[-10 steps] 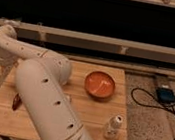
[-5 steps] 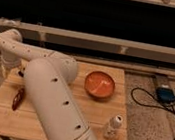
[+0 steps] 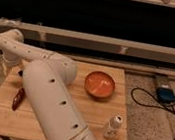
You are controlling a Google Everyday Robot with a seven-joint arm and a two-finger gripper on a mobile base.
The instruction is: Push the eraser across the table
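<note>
Far-left corner of the small light wooden plank table (image 3: 101,110): the white arm's gripper (image 3: 6,65) hangs beside the flat black eraser (image 3: 21,73), mostly hidden. We cannot tell its grip. We judge a low, square, steady push best, avoiding the slim red oblong (image 3: 18,99).

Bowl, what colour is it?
Orange bowl, camera view; hand hangs at the left edge of the table.

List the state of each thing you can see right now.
gripper: low at the left edge of the table
eraser: partly visible, mostly hidden behind the arm
orange bowl: upright on the table
red oblong object: lying flat near the left edge
small whitish object: standing, front right
</note>
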